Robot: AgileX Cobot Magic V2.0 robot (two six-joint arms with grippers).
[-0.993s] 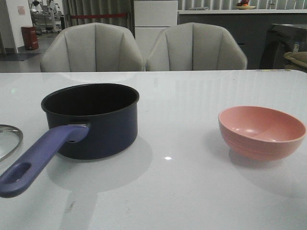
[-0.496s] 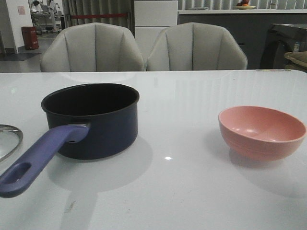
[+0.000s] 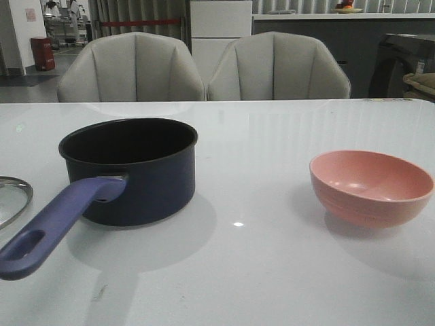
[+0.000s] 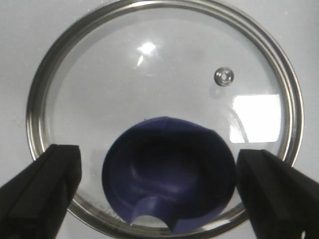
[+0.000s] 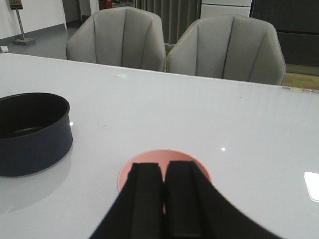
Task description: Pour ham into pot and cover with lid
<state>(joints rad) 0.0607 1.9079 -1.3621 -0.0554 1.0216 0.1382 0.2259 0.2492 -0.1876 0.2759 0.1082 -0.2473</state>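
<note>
Leftmost, the clear glass lid with a silver rim [image 4: 164, 99] lies flat at the white table's [image 3: 272, 272] left edge, the left gripper [image 4: 159, 191] spread wide over its purple-blue knob [image 4: 169, 174]. Beside it, apart, stands the dark navy saucepan [image 3: 129, 170]; open tabletop separates it from the pink round bowl [image 3: 370, 187]. The right gripper [image 5: 163, 199] hangs on the near side of the bowl, jaws closed, empty. Ham not visible.

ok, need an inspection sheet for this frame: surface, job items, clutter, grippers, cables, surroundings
Surface: glossy white table, glare spots, faint smudge near the front edge.
Pot: dark navy round saucepan upright, purple-blue handle toward the camera; nothing visible inside from these angles.
Lid: clear glass lid with metal rim flat on the table, knob up, to the pot's left.
Ham: not seen; the pink round bowl looks empty in the front view.
Clutter: nothing seen.
Left gripper: open, above the lid, fingers either side of the knob, not touching.
Right gripper: shut, empty, on the near side of the bowl.
Cables: nothing seen.
Surroundings: two grey upholstered chairs behind the table.
</note>
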